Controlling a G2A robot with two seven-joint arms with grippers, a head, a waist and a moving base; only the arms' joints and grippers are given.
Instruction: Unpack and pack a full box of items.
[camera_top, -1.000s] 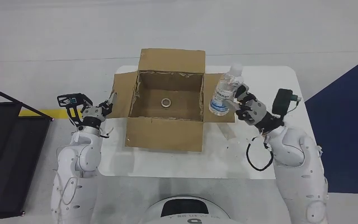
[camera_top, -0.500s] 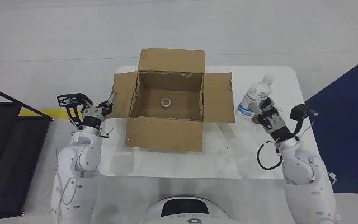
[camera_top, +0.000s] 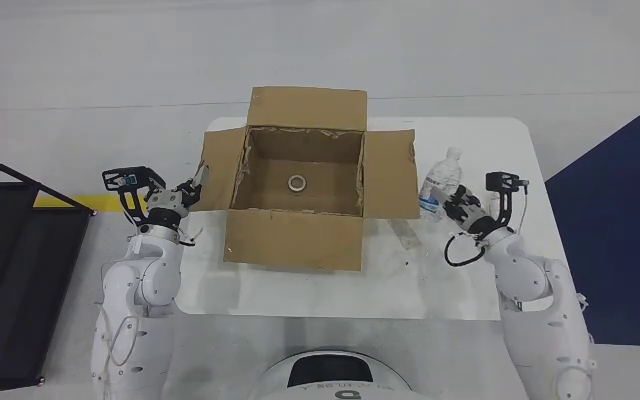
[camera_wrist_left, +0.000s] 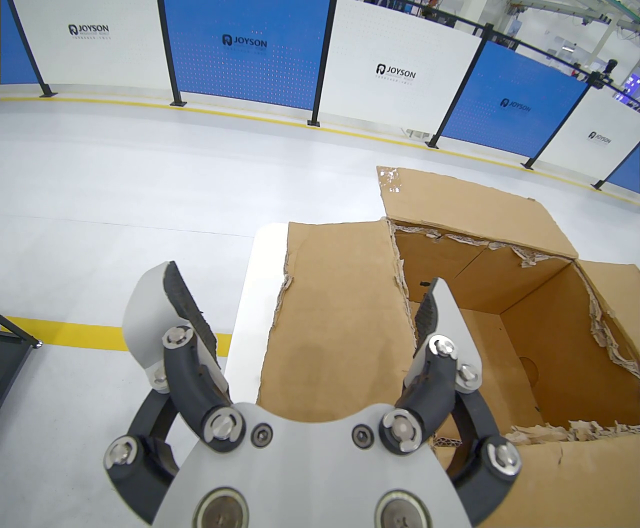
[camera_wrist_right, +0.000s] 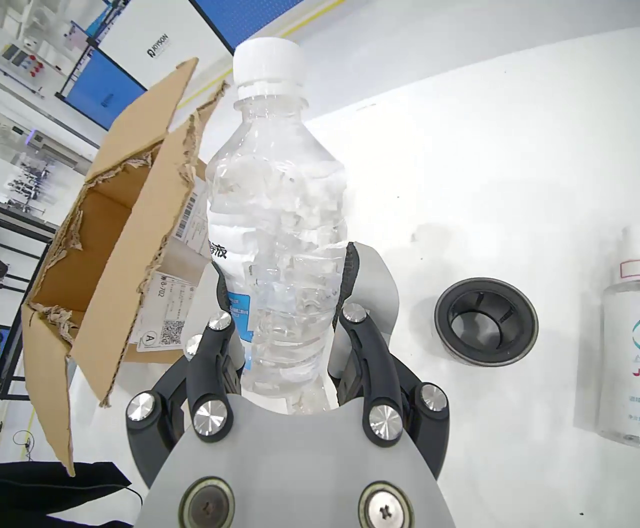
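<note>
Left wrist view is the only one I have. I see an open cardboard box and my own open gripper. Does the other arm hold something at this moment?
Observer: Yes. The right gripper is shut on a clear water bottle.
Operator: Is this bottle over the opening of the box, or outside it?
Observer: Outside. In the top view it is over the table, next to the right flap. I cannot tell if its base touches the table.
Operator: Is anything lying inside?
Observer: One small ring lies on the box floor.
</note>
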